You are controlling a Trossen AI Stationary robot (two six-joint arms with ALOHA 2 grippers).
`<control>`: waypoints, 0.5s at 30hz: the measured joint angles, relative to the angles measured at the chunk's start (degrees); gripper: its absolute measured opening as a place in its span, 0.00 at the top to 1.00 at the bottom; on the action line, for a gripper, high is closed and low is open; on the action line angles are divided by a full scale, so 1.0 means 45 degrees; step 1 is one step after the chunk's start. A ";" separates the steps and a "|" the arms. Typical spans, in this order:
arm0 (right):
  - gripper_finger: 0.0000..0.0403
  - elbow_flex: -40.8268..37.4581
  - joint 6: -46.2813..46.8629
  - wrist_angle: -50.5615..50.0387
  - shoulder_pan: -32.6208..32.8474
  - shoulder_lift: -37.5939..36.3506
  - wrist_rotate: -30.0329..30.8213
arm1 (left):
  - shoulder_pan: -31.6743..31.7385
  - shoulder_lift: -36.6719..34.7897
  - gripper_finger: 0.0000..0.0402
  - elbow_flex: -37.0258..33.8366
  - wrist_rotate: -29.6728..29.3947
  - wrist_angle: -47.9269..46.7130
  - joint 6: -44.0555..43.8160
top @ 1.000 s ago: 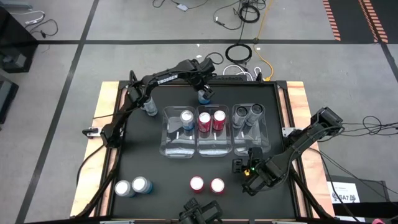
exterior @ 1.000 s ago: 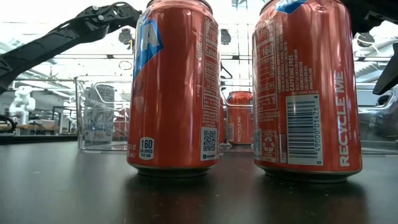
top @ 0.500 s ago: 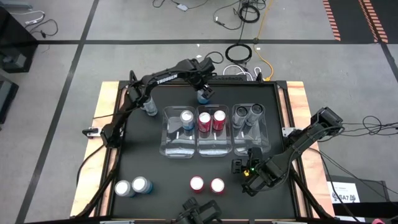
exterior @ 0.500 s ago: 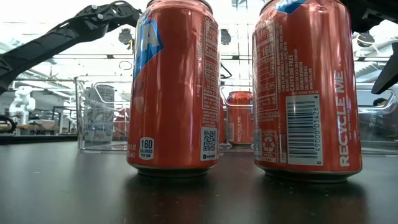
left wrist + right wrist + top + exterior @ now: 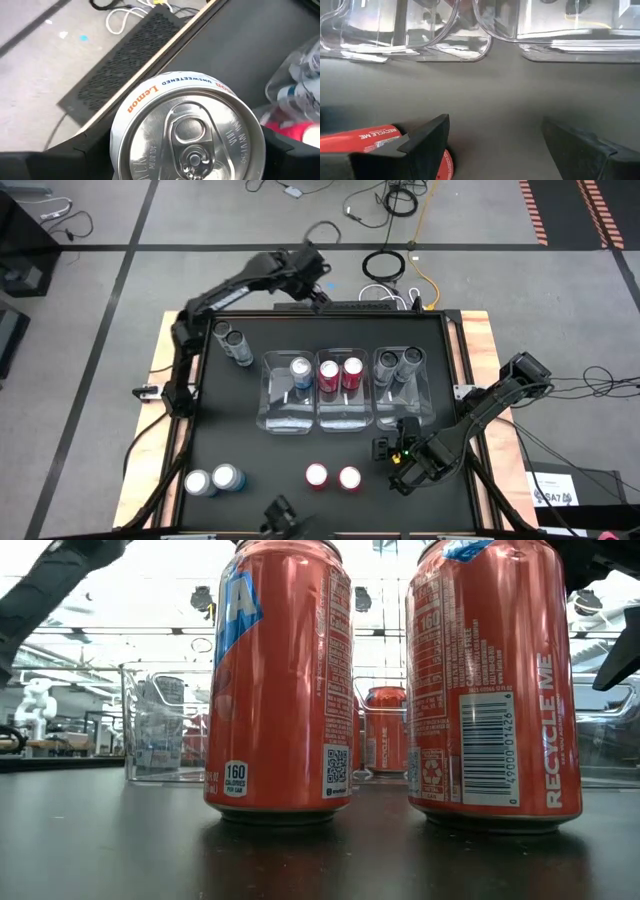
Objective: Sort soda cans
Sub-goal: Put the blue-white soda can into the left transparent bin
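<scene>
My left gripper is raised over the table's far edge, shut on a light blue soda can whose silvery top fills the left wrist view. Three clear bins stand mid-table: the left bin holds a light blue can, the middle one two red cans, the right one two dark cans. Loose on the table are two red cans at the near edge, two light blue cans near left, and two cans far left. My right gripper waits open beside the near red cans. My left gripper pinches the can's side wall, just below the top rim, between its two fingers, one on each opposite side. The fingers come slanting down from above. The can stays upright, top up, lifted clear of the table.
In the low view the two near red cans fill the foreground, with the bins behind them. A black grille and cables lie on the floor beyond the far edge. Bare black tabletop lies between the bins and the near cans.
My left gripper has risen from the far middle of the table, moving toward the far edge and a little left. The light blue can has come up with it and is lifted clear of the table. My right arm has kept still.
</scene>
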 joint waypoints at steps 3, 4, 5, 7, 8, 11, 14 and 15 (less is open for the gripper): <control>0.23 0.0000 -0.0400 -0.0005 0.0000 0.0000 0.0014 | 0.0057 -0.0885 0.21 0.0000 -0.0139 -0.1057 0.0157; 0.23 0.0000 -0.0571 -0.0005 0.0000 0.0000 0.0020 | 0.0074 -0.1172 0.21 -0.0016 -0.0157 -0.1437 0.0301; 0.23 0.0000 -0.0742 -0.0008 -0.0001 0.0000 0.0017 | 0.0071 -0.1455 0.21 -0.0080 -0.0238 -0.1796 0.0418; 0.23 0.0000 -0.1099 -0.0008 0.0000 0.0000 0.0057 | 0.0058 -0.2041 0.21 -0.0291 -0.0261 -0.2541 0.0458; 0.23 0.0000 -0.1262 -0.0010 0.0000 0.0000 0.0100 | 0.0014 -0.2352 0.21 -0.0571 -0.0266 -0.2771 0.0454; 0.23 0.0000 -0.1632 -0.0005 0.0000 0.0000 0.0389 | -0.0284 -0.3601 0.21 -0.2156 -0.0340 -0.2663 0.0211; 0.23 0.0000 -0.1984 0.0000 -0.0001 0.0000 0.0389 | -0.0700 -0.5339 0.21 -0.4416 -0.0470 -0.2121 -0.0137; 0.23 0.0000 -0.2080 0.0000 0.0000 0.0000 0.0384 | -0.0825 -0.5946 0.21 -0.5256 -0.0463 -0.1867 -0.0345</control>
